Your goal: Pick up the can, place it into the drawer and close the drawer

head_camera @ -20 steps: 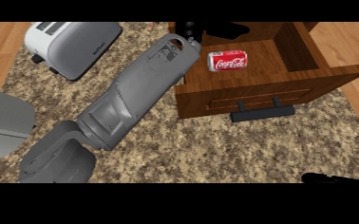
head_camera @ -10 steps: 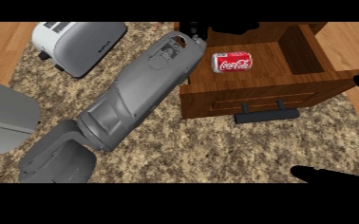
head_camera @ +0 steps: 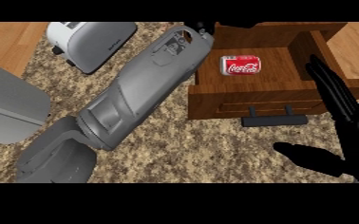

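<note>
The drawer [head_camera: 263, 88] stands pulled open at the upper right of the speckled stone worktop [head_camera: 182, 147], and everything else is placed from it. The can [head_camera: 241, 65], red with white lettering, lies on its side on the drawer's wooden floor, toward the back left corner, touching neither hand. A dark bar handle [head_camera: 274, 119] runs along the drawer's front panel, on the side nearest the viewer.

The left forearm [head_camera: 140, 92], grey and long, crosses the worktop on a slant from the lower left and ends right at the drawer's back left corner. Only a small dark part of the left hand [head_camera: 203, 28] shows there, beyond the wrist, so whether its fingers are straight or curled cannot be told; nothing shows it holding the can.

The right hand [head_camera: 335, 99] comes in at the drawer's right side. Its black fingers are stretched out straight along the drawer's right wall, and its thumb [head_camera: 308, 155] points away to the left, below the front panel and the handle. It grips nothing.

Well left of the drawer, past the forearm, a silver toaster [head_camera: 91, 42] sits near the worktop's back edge. A grey rounded object [head_camera: 21, 107] lies further left still, cut off by the view's edge.
</note>
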`<action>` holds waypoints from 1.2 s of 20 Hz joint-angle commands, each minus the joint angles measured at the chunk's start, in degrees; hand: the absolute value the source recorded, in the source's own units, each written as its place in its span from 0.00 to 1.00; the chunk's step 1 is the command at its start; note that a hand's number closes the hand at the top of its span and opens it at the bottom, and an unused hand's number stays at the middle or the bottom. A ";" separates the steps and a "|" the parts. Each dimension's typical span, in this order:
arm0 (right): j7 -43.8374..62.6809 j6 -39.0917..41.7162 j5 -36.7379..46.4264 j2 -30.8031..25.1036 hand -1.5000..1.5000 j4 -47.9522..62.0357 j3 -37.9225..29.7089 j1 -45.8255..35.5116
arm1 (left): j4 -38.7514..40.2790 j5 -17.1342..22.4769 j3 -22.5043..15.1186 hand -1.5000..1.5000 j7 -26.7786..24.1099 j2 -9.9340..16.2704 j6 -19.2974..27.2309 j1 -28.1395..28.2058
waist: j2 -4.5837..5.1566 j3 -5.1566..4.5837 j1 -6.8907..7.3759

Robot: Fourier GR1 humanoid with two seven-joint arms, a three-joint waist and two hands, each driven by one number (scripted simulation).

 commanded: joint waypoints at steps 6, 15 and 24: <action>-0.73 -7.05 18.35 0.00 0.00 17.17 6.41 -4.78 | -3.49 -1.29 1.50 0.00 0.63 2.16 -1.66 2.60 | -0.56 -0.04 2.98; -6.06 -21.27 20.33 5.07 0.00 36.69 2.76 -9.98 | -14.27 -5.87 -0.81 0.00 11.56 11.49 -2.08 6.14 | -1.00 0.01 3.82; -7.80 -29.00 23.97 5.49 0.00 56.26 -1.42 -21.65 | -25.36 -8.16 -1.02 0.00 17.03 18.38 -2.02 10.26 | -0.75 0.04 4.95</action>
